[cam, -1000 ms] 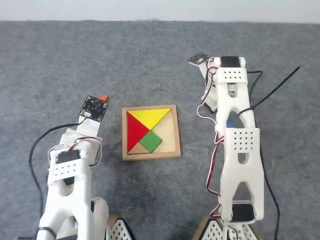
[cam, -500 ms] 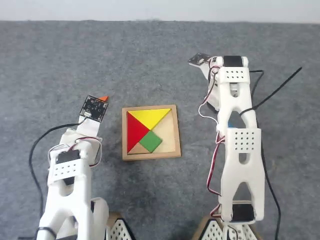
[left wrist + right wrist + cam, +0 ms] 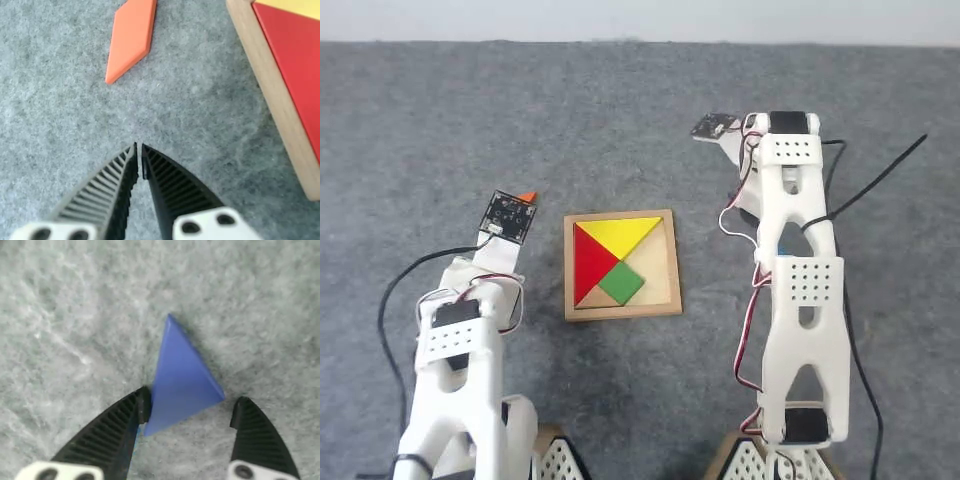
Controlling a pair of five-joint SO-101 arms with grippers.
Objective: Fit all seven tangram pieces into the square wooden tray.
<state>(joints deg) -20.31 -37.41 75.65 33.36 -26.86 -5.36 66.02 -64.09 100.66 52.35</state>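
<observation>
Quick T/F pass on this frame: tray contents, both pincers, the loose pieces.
1. The tray holds three pieces: a yellow triangle, a red triangle and a green square. True.
2. The left pincer is shut on the orange parallelogram. False: it is shut on nothing, and the parallelogram lies on the mat ahead of it, apart.
3. The right pincer is open with the blue triangle between its fingers. True.
4. The blue triangle sits in the tray. False: it lies flat on the grey mat.
</observation>
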